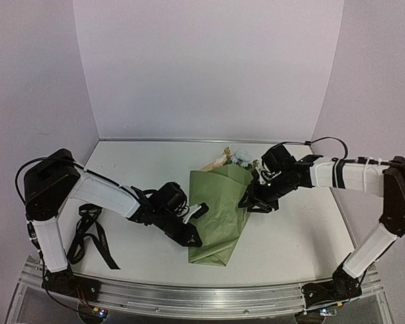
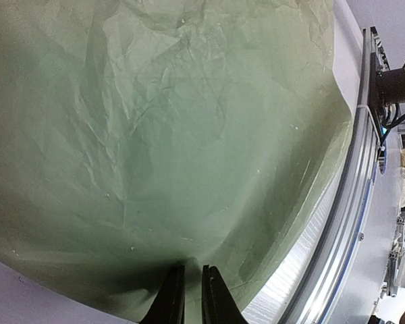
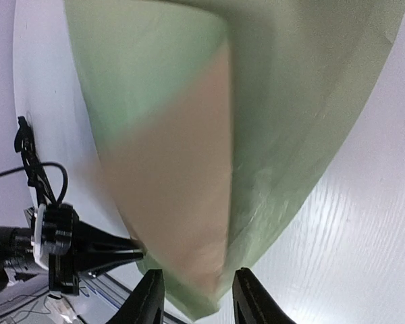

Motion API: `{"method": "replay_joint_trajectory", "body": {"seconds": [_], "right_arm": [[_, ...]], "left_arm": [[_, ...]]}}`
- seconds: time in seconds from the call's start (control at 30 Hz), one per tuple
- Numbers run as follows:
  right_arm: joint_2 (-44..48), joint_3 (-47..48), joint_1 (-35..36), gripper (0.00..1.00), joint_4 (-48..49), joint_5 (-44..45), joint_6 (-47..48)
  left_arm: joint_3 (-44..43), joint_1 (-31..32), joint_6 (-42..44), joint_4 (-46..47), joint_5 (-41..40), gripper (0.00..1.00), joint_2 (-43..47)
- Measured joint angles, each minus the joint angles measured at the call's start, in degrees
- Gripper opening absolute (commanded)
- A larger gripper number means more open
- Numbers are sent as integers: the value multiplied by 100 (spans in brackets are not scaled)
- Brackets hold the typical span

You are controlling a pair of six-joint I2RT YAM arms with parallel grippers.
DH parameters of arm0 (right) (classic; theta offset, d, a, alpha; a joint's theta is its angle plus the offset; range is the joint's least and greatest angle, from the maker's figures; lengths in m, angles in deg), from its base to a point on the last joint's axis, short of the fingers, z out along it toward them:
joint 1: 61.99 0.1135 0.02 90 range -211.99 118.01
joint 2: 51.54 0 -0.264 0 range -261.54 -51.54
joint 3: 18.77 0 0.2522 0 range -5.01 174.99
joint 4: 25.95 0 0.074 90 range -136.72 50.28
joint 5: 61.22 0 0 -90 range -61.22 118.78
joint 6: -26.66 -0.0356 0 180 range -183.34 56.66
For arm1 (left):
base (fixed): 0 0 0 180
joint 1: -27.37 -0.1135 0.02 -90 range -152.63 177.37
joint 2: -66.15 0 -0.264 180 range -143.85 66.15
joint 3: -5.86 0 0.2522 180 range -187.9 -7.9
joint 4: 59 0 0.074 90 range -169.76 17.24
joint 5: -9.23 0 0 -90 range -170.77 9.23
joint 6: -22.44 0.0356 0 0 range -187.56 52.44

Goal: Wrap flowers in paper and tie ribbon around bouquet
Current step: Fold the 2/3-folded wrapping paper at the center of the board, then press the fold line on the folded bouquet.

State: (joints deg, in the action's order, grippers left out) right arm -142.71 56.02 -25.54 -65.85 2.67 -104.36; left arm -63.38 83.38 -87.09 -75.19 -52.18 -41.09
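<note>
Flowers (image 1: 237, 156) lie toward the far middle of the worktop (image 1: 148, 169). Only their pale blossoms show past the wide end of the paper (image 1: 219, 216). The paper is folded over the stems, olive-green face out, into a rough cone whose narrow end points toward the arm bases.

The left end effector (image 2: 192, 268) meets the paper's left edge in the lower half of the cone. Its fingers stand almost together with only a thin dark slit between them, and the sheet's edge dips into that slit, so it is clenched on the paper. Much of the rest of the left wrist view is filled by the creased green sheet.

The right end effector (image 3: 199, 273) is at the paper's right edge, just below the blossoms. Its fingers are clearly apart (released, gripping nothing). A folded point of the paper reaches into the gap between them, where a tan-brown flap shows against the green. Whether the paper brushes either finger I cannot tell.

The ribbon (image 1: 94, 239) lies in loose black loops on the worktop at the left, beside the left arm's lower link and well apart from the paper
</note>
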Motion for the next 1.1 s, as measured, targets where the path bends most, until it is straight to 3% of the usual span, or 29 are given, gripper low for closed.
{"method": "replay_joint_trajectory", "body": {"seconds": [0.13,0.33,0.63,1.1], "right_arm": [[431,0,459,38,-468,229,165],[336,2,1047,21,-618,292,119],[-625,2,1500,17,93,238,-500],[-960,-592,1849,15,1300,230,-1275]], "left_arm": [[2,-2,0,8,24,10,0],[2,-1,0,12,35,10,0],[2,0,3,10,32,10,0],[0,0,28,-14,28,10,0]]}}
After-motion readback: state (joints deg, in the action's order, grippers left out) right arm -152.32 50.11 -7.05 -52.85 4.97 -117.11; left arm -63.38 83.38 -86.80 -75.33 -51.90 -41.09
